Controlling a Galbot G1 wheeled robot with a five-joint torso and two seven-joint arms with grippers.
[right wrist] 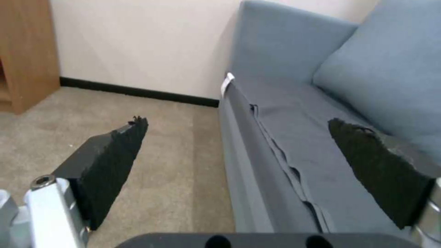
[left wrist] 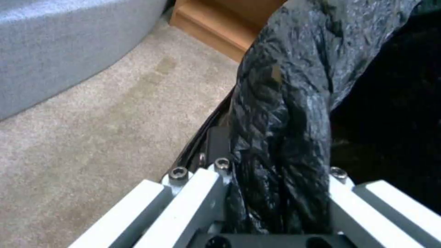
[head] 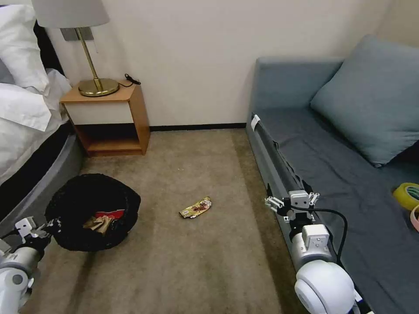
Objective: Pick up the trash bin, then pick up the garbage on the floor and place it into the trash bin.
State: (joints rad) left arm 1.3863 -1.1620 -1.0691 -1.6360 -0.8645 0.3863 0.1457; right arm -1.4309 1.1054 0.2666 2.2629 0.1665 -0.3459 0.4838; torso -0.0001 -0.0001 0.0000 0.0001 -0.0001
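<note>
Currently: left gripper (head: 49, 225) clamped on rim of trash bin (head: 92, 211), low at robot's left side. Wrist view confirms grip: fold of crinkly black bag (left wrist: 280, 137) pinched between both fingers (left wrist: 216, 144), plastic bunched up out of the jaws. Bin interior dark just past that fold; carpet (left wrist: 92, 120) and grey bed base (left wrist: 69, 44) on the fold's other side.

Inside bin, just beyond left gripper: red-and-white carton (head: 109, 214) and brown crumpled paper (head: 97, 224), touching each other, low in the bag.

Right gripper (head: 291, 201) spread wide, nothing between the pads (right wrist: 112, 165). Held over front edge of grey sofa (head: 331, 174), one finger over carpet side, other over seat cushion side. Sofa seam running between the two pads in wrist view.

Gold-brown snack wrapper (head: 196, 208) flat on carpet, lying between the two grippers, well to the left of right gripper and about level with it, clear of the bin. Apart from both grippers, untouched.

Beyond left gripper and bin: wooden nightstand (head: 111, 122) with brass lamp (head: 94, 65) on top, against wall. White bedding (head: 26, 100) farther to that side.

To the right of right gripper, on sofa seat: yellow-green tape roll (head: 407, 195), near frame edge. Blue-grey cushion (head: 371, 96) leaning on sofa back, beyond right gripper.
</note>
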